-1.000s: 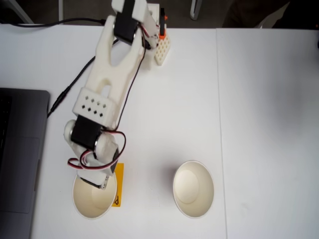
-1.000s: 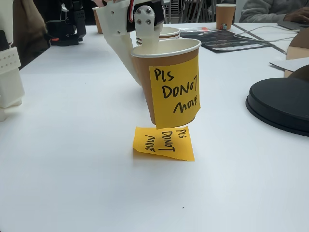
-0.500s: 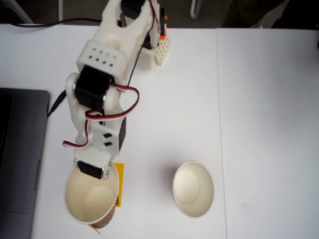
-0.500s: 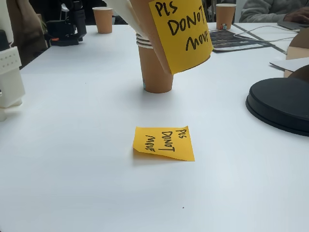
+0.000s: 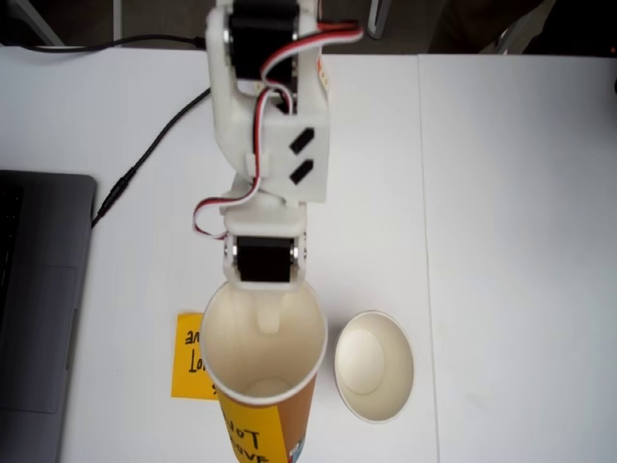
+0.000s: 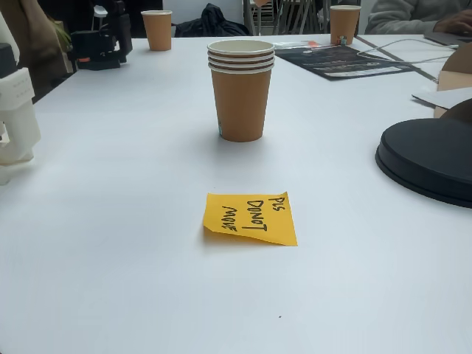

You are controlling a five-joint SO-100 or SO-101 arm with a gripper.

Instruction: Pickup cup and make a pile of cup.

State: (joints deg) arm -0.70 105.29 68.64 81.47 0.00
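In the top-down fixed view the gripper (image 5: 265, 311) holds a lifted paper cup (image 5: 262, 362) by the far side of its rim, one finger showing inside the wall, so it looks clamped on the cup, though the outer finger is hidden; a yellow note is stuck to the cup's brown side. The second cup, or pile of cups (image 5: 374, 367), stands just to its right, rims nearly touching; the risk is a thin rim pinch letting the cup tilt, clipping and toppling the pile; beyond, another yellow sticky note (image 6: 250, 217) lies flat before that stack (image 6: 241, 88).
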